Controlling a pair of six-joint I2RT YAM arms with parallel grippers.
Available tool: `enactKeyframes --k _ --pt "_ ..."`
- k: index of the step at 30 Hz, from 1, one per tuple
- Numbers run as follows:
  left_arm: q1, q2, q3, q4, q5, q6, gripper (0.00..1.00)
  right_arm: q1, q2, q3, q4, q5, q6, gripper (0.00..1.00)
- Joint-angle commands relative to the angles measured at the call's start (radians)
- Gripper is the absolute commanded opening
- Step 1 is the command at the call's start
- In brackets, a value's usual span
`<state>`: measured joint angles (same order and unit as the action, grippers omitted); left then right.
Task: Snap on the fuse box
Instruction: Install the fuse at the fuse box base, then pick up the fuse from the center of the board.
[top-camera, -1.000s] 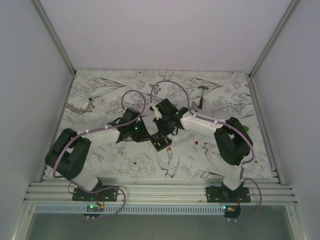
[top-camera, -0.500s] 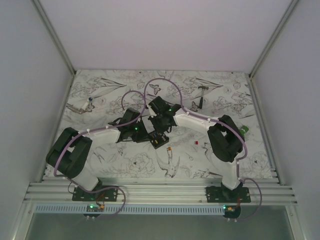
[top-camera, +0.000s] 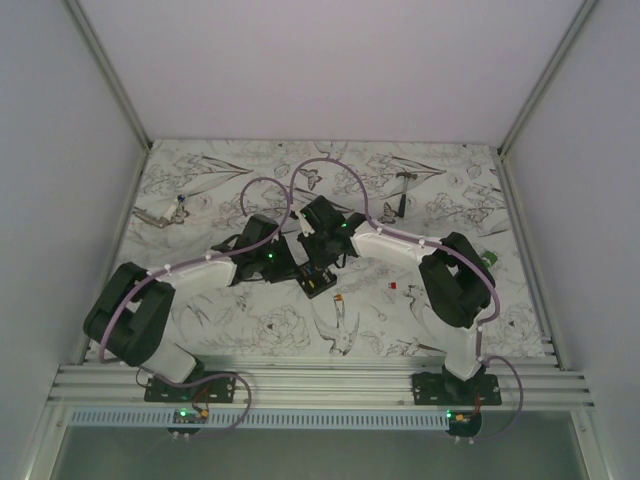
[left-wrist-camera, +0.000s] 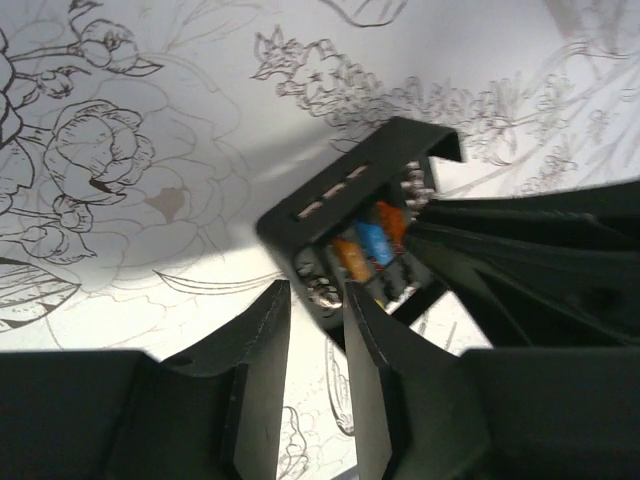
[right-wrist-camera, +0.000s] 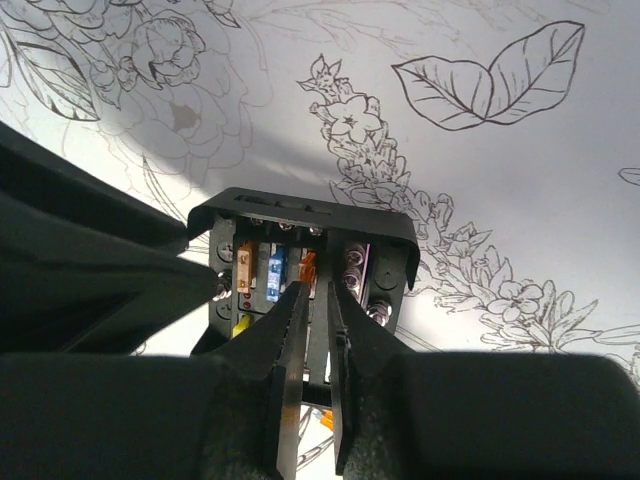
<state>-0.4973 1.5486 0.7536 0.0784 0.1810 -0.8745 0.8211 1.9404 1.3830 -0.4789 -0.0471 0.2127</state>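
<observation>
The fuse box (top-camera: 318, 279) lies on the patterned table between both arms, a small black box with its face up. Orange and blue fuses show on the fuse box (left-wrist-camera: 360, 232) in the left wrist view. My left gripper (left-wrist-camera: 315, 300) stands open at its near corner, with the corner and table in the gap; its right finger (left-wrist-camera: 372, 360) overlaps the box's edge. In the right wrist view the fuse box (right-wrist-camera: 250, 262) shows orange, blue and yellow fuses. My right gripper (right-wrist-camera: 316, 290) is over its face, jaws a narrow slit apart, fingertips beside the orange fuse.
A small dark hammer (top-camera: 403, 196) lies at the back right. A green object (top-camera: 488, 259) shows behind the right arm's elbow. Small orange (top-camera: 340, 297) and red (top-camera: 393, 286) bits lie right of the box. A small tool (top-camera: 170, 211) lies at the far left.
The right gripper has shifted slightly left over the fuse box's face, and its jaws have parted a little. The left arm's elbow has dropped toward the left; its gripper stays beside the box.
</observation>
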Motion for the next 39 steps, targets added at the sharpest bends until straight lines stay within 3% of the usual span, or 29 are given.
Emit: enactKeyframes --k 1,6,10,14,23,32,39 --pt "0.004 -0.082 -0.012 -0.025 -0.007 0.042 0.32 0.005 -0.027 0.01 0.003 -0.044 -0.023 0.22" --pt "-0.035 -0.141 -0.004 -0.057 0.002 0.103 0.4 -0.017 -0.152 -0.076 0.075 -0.04 -0.003 0.35" --pt "-0.133 -0.191 0.011 -0.075 -0.041 0.187 0.49 -0.07 -0.257 -0.224 0.146 0.006 0.026 0.42" --pt "-0.229 -0.199 0.047 -0.091 -0.076 0.292 0.59 -0.148 -0.36 -0.388 0.223 0.02 0.051 0.57" --pt "-0.412 0.001 0.208 -0.103 -0.109 0.553 0.75 -0.308 -0.572 -0.612 0.37 0.019 0.093 0.84" --pt "-0.423 0.153 0.288 -0.112 -0.084 0.647 0.75 -0.348 -0.616 -0.679 0.412 0.019 0.092 0.93" --pt "-0.423 0.237 0.315 -0.113 -0.057 0.705 0.72 -0.355 -0.602 -0.684 0.427 0.006 0.089 0.95"
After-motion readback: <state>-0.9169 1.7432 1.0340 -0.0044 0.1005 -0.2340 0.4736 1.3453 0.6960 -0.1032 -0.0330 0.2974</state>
